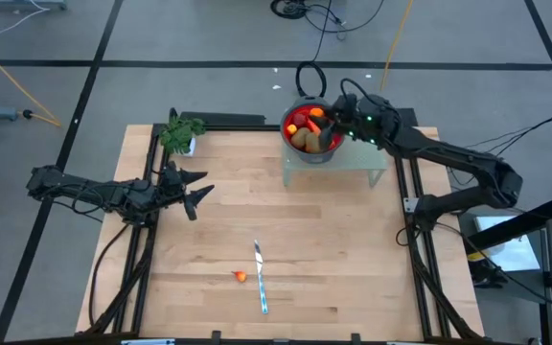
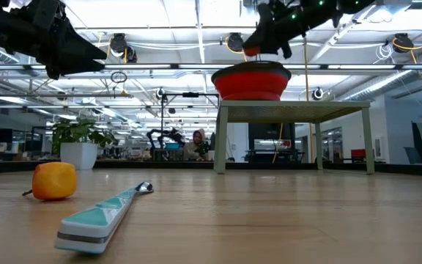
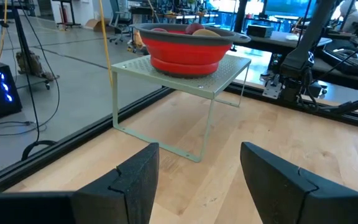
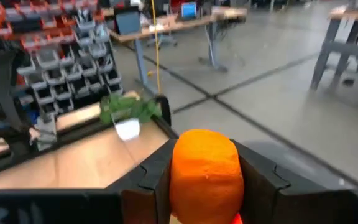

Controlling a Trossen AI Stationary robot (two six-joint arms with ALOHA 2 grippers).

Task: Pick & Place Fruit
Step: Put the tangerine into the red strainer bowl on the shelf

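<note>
Over the red bowl (image 1: 310, 132) on its little green stand (image 1: 353, 171), at the far edge of the tabletop (image 1: 333, 259), the right hand (image 1: 334, 122) grips an orange piece of fruit (image 4: 205, 174) between its fingers. The bowl already holds several pieces (reds, browns, orange). To finish this step well, I'd say it should be centred over the bowl and low before letting go, so the piece doesn't bounce off the heap or clip the rim. One small orange fruit (image 1: 241, 276) lies near the front edge, just beside the knife (image 1: 260, 277). The left hand (image 1: 192, 189) hovers open over the tabletop's left side, near the potted plant (image 1: 180, 130), waiting.
</note>
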